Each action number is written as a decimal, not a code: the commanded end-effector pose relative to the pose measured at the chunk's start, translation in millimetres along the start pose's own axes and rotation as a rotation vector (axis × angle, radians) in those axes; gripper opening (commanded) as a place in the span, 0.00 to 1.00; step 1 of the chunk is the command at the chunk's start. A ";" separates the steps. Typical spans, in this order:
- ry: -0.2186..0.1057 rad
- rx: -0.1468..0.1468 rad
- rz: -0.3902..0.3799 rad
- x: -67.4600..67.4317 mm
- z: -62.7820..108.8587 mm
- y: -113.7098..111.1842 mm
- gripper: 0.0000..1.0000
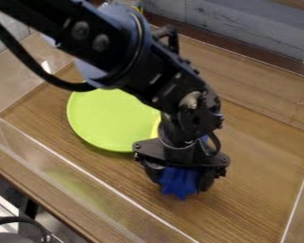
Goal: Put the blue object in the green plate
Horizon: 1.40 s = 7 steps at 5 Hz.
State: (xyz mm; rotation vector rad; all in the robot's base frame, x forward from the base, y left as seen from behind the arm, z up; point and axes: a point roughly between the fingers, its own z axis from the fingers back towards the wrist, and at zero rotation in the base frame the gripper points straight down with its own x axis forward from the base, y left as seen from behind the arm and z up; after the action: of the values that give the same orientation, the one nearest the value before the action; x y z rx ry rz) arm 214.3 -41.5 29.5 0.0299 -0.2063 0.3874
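Note:
The blue object (179, 182) is held near the front of the wooden table, mostly covered by my gripper (180, 177). My gripper points down over it with its jaws closed on the block, holding it. The green plate (104, 121) lies flat to the left of the gripper, its right edge partly hidden behind my black arm (123, 52). A yellow object, partly hidden by my arm, is on the plate.
Clear plastic walls (66, 176) run along the front and left of the wooden table (262, 133). A grey wall (243, 24) stands behind the table. My arm covers much of the upper middle of the view.

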 end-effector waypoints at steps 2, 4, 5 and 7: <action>-0.040 -0.010 0.038 15.0 3.0 0.1 1.00; -0.058 -0.005 0.073 22.0 3.4 4.4 1.00; -0.068 -0.001 0.097 26.4 4.2 7.1 1.00; -0.080 0.011 0.136 31.5 8.0 14.0 0.00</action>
State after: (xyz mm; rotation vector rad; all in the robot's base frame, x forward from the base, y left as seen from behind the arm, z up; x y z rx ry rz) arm 224.7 -17.4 31.9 0.0636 -0.2374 0.5074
